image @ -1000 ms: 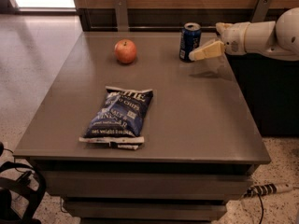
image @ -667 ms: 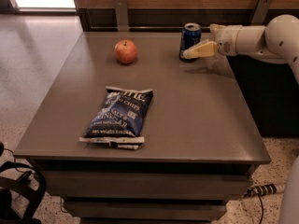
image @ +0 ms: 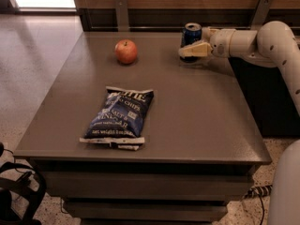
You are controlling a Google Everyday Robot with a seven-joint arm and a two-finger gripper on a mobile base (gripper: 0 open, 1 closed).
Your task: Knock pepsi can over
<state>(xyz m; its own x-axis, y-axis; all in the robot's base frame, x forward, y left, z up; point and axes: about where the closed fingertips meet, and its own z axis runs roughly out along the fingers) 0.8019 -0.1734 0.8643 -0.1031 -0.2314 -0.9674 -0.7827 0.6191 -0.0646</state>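
Observation:
The pepsi can (image: 191, 33), dark blue with a silver top, stands upright near the far right of the grey table (image: 197, 111). My gripper (image: 187, 52) reaches in from the right on a white arm. One of its cream fingers (image: 196, 50) lies across the front of the can's lower half and touches it or nearly so; the other is behind the can.
A red apple (image: 126, 51) sits at the far left-centre of the table. A flat dark blue chip bag (image: 120, 116) lies near the front. A wooden wall with metal brackets runs behind the table. Dark cables lie on the floor at lower left.
My gripper has moved left, from beside the can's right side to around it. The can still stands upright in the same place.

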